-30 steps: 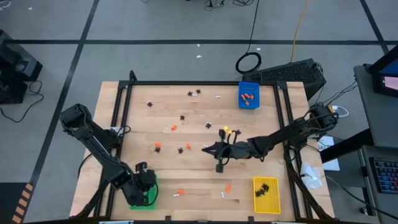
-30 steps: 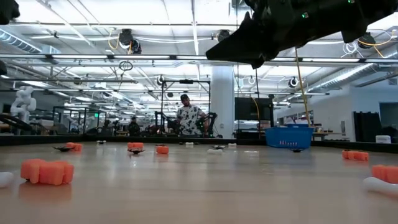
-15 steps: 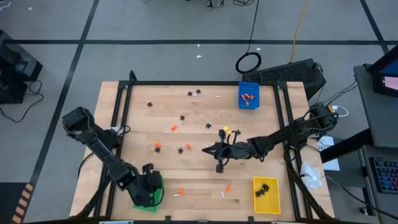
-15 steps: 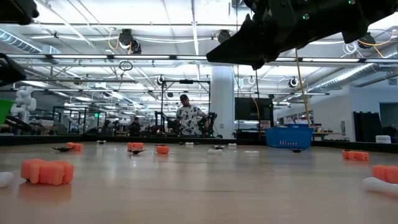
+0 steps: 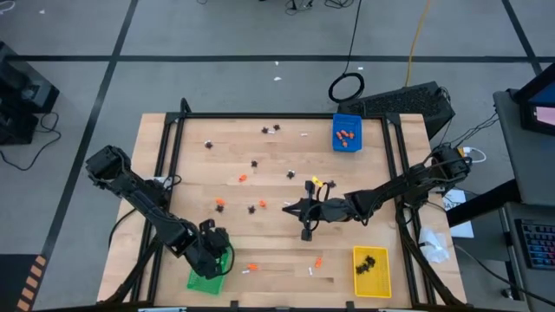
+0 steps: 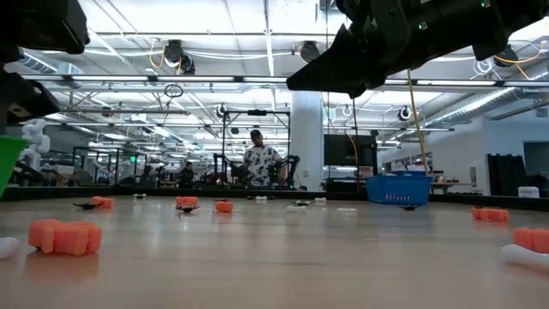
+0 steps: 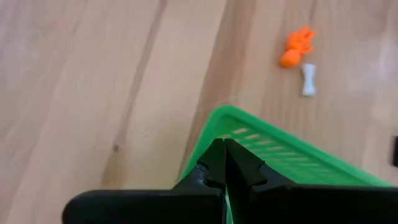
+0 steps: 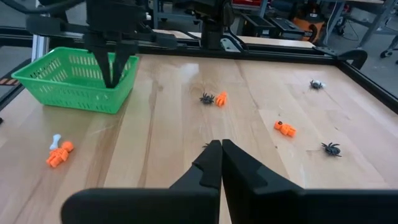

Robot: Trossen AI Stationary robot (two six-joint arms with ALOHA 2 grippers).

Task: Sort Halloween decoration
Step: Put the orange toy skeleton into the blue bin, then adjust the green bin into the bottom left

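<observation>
Tiny orange lumps (image 5: 221, 204), black spiders (image 5: 254, 163) and white bones (image 7: 309, 79) lie scattered on the wooden table. The green tray (image 5: 206, 277) stands near the table's near left corner. My left gripper (image 5: 214, 249) is over it and shut on it (image 7: 222, 144). My right gripper (image 5: 289, 208) is shut, empty, and hovers above the table's middle, pointing left (image 8: 221, 146). An orange lump (image 7: 297, 46) and a bone lie just beyond the tray. My left gripper pinches the green tray's wall close to a corner (image 7: 219, 115). The fingers (image 8: 113, 73) come from above, pointing down, and reach in over the rim. The tray appears to stand on the table (image 8: 74, 93). Which finger is inside, I cannot tell.
The blue tray (image 5: 347, 133) with orange lumps sits at the far right. The yellow tray (image 5: 371, 270) with black spiders sits at the near right. A black frame (image 5: 260, 115) rims the table. A person (image 6: 261, 163) stands far behind the table.
My left gripper has moved toward the table's right and slightly toward its far edge, taking the green tray along. The tray has slid on the table and turned askew, and its green wall has come into the low view at the left.
</observation>
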